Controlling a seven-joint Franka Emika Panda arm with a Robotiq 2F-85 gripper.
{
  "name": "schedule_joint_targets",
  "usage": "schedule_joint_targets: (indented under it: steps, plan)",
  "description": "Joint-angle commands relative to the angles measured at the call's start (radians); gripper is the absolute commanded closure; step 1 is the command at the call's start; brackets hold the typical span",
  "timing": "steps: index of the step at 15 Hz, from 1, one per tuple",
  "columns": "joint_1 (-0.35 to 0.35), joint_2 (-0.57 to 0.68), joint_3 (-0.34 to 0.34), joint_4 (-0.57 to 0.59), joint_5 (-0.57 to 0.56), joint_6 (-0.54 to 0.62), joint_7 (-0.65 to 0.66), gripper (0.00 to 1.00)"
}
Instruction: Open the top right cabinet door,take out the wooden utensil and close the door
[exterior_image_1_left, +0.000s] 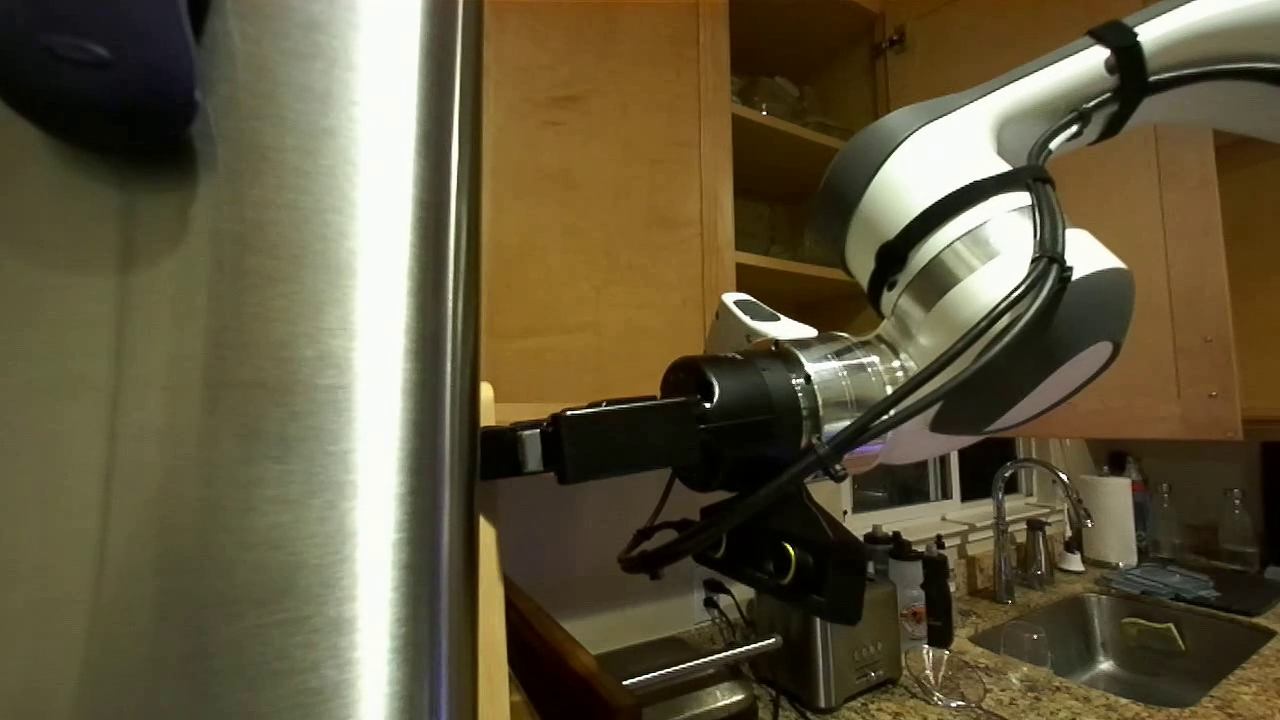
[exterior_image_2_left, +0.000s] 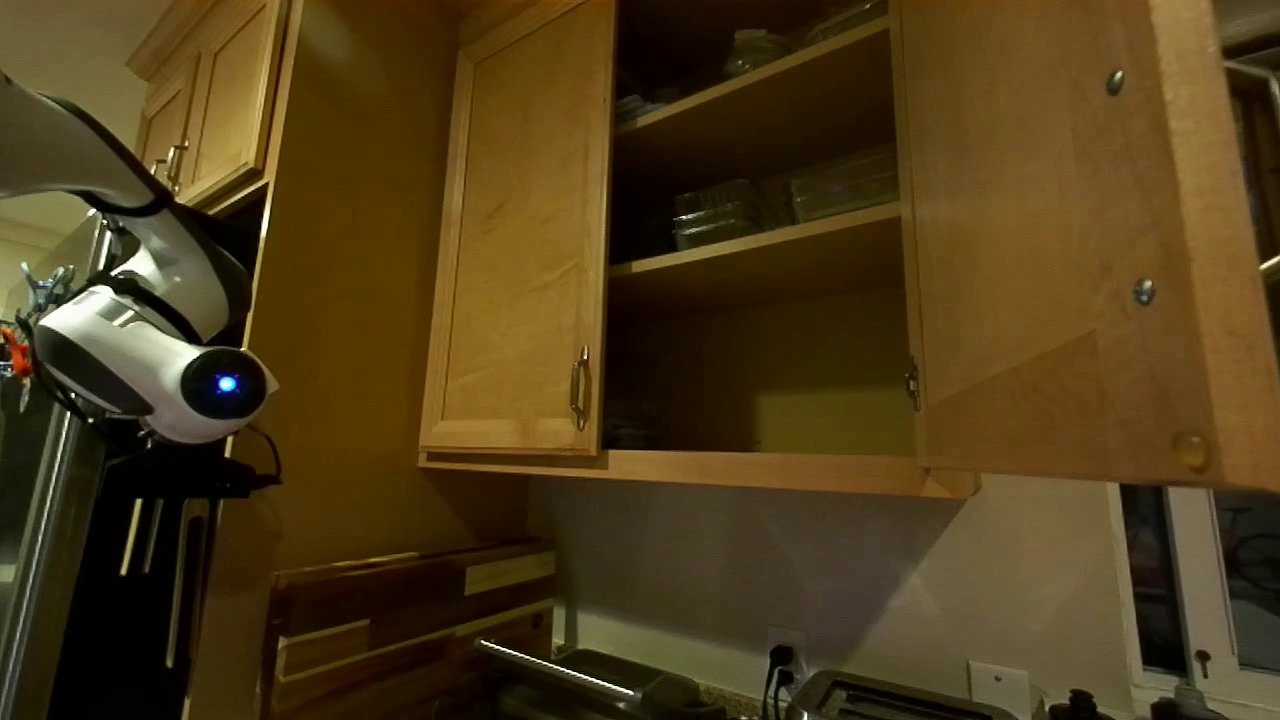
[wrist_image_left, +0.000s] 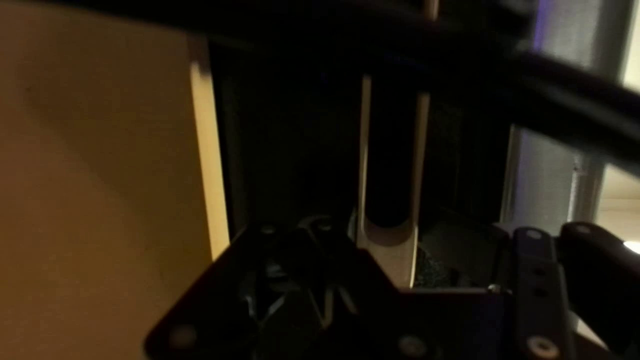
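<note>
The top right cabinet door (exterior_image_2_left: 1060, 220) stands wide open, its inner face showing; it also shows open behind the arm in an exterior view (exterior_image_1_left: 1110, 330). No wooden utensil can be made out for certain. My gripper (wrist_image_left: 425, 237) is away from the door, at the dark gap between the fridge and a wood side panel. Its fingers are partly closed, in dim light. A light wooden piece with a rounded slot (wrist_image_left: 392, 262) stands in the gap beyond the fingers; I cannot tell whether they touch it. In an exterior view the fingers (exterior_image_1_left: 520, 450) run behind the fridge edge.
The steel fridge (exterior_image_1_left: 280, 400) stands close beside the gripper, the wood side panel (wrist_image_left: 100, 175) on its other side. The twin door (exterior_image_2_left: 520, 250) is shut, beside open shelves (exterior_image_2_left: 760, 240). Cutting boards (exterior_image_2_left: 400, 600), a toaster (exterior_image_1_left: 840, 650) and a sink (exterior_image_1_left: 1120, 680) are below.
</note>
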Motion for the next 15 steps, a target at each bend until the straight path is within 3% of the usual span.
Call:
schedule_joint_targets:
  steps: [1, 15]
  plan:
    - [-0.004, 0.024, 0.068, 0.046, 0.017, 0.049, -0.031, 0.91]
    - [-0.005, 0.025, 0.077, 0.062, -0.038, 0.041, -0.026, 0.91]
